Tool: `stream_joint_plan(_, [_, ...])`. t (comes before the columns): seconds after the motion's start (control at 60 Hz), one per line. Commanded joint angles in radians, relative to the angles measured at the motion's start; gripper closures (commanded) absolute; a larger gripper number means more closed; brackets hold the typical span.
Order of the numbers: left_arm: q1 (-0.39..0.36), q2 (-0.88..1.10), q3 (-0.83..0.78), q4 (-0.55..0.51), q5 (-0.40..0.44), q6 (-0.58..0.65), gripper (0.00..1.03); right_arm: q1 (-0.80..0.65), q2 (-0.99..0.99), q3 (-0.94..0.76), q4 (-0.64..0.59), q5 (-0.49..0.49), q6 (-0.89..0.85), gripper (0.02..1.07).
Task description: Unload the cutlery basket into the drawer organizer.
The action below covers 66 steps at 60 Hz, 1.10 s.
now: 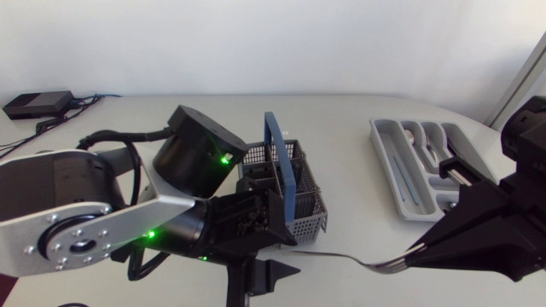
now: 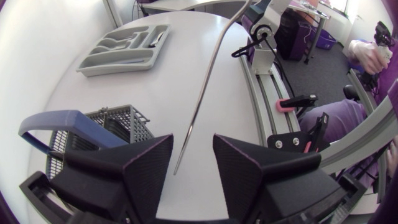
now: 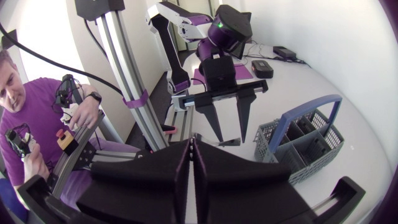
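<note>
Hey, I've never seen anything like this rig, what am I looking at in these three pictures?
This is a two-armed robot at a table. One picture looks down from overhead; the other two come from a camera on each wrist. On the table stand a grey cutlery basket with a blue handle and a drawer organizer already holding some cutlery. The right gripper is pinching a long metal utensil by one end. The left gripper is open, with the utensil's free end between its fingers.

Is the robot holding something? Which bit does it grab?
Yes: the right tool grips a piece of cutlery by its wider end. The left tool stands open around the thin end.
</note>
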Motion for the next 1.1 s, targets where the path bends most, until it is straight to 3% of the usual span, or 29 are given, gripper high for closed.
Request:
stream_joint_plan(0.0, [-0.007,0.028,-0.005,0.011,0.015,0.026,0.54,0.015,0.016,0.028,-0.107,-0.019,-0.032,1.01])
stream_joint_plan(0.2, [-0.011,0.051,-0.007,0.030,0.019,0.024,0.56,0.027,0.024,0.027,-0.108,-0.020,-0.036,1.01])
stream_joint_plan(0.383, [-0.011,0.053,0.001,0.033,0.019,0.023,0.92,0.026,0.033,0.023,-0.108,-0.019,-0.045,1.01])
stream_joint_plan(0.717, [-0.013,0.045,0.005,0.024,0.028,0.016,1.00,0.006,0.048,0.025,-0.107,-0.019,-0.067,1.01])
stream_joint_plan(0.8, [-0.005,0.045,0.019,0.013,0.058,0.012,1.00,-0.022,0.048,0.030,-0.107,-0.019,-0.071,0.79])
stream_joint_plan(0.817, [0.006,0.047,0.027,0.004,0.088,0.010,1.00,-0.036,0.044,0.030,-0.107,-0.019,-0.075,0.69])
stream_joint_plan(0.917, [0.044,0.048,0.041,-0.004,0.152,0.003,1.00,-0.086,0.013,0.028,-0.107,-0.024,-0.098,0.41])
stream_joint_plan(0.983, [0.056,0.042,0.048,-0.004,0.184,-0.002,1.00,-0.131,-0.013,0.013,-0.105,-0.031,-0.128,0.32])
stream_joint_plan(1.083, [0.078,0.027,0.064,-0.007,0.249,-0.013,1.00,-0.187,-0.041,-0.007,-0.104,-0.063,-0.173,0.28])
